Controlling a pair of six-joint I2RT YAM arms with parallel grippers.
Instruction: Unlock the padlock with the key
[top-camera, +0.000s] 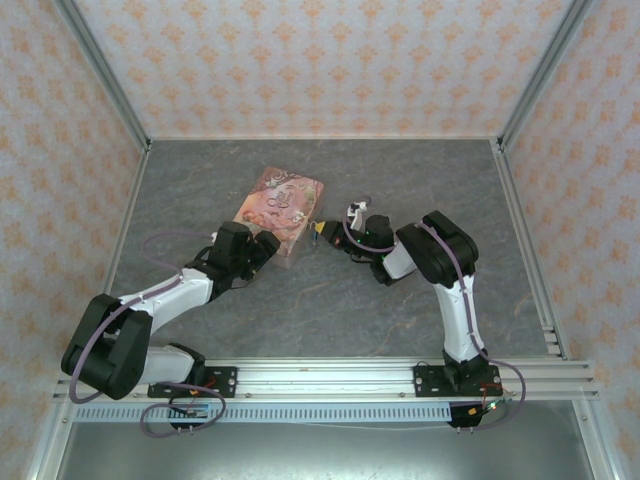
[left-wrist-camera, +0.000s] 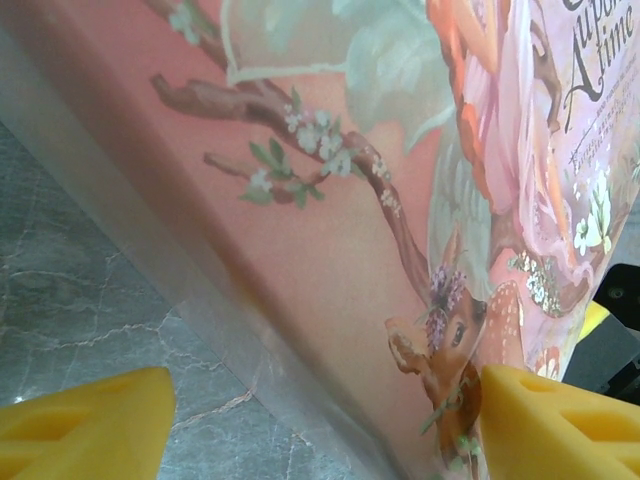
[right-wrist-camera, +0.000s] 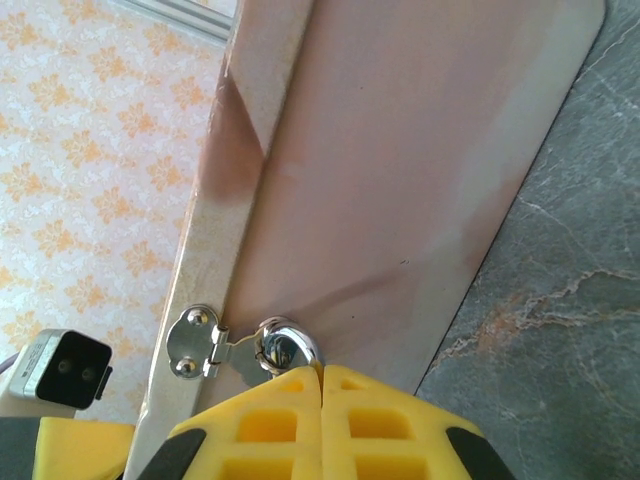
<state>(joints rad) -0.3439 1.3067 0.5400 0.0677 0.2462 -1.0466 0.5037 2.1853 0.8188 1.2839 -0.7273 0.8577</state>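
The pink illustrated tin (top-camera: 280, 203) lies on the grey table. My right gripper (top-camera: 321, 230) is at the tin's right side, shut. In the right wrist view its yellow fingers (right-wrist-camera: 270, 420) meet right at the metal hasp (right-wrist-camera: 195, 340). The padlock's shiny shackle (right-wrist-camera: 290, 340) curves out from between the tips (right-wrist-camera: 321, 368), and its blue-teal body is hidden behind them. The key is hidden. My left gripper (top-camera: 262, 245) stands open at the tin's near corner. The tin (left-wrist-camera: 380, 150) reaches its right finger (left-wrist-camera: 560, 420), and its left finger (left-wrist-camera: 80, 420) is over bare table.
Patterned walls (top-camera: 320, 60) close in the table on three sides, with metal rails (top-camera: 330, 378) along the front edge. Open grey tabletop (top-camera: 330, 300) lies between the arms and toward the back. The right gripper's dark body (left-wrist-camera: 620, 320) shows past the tin's corner.
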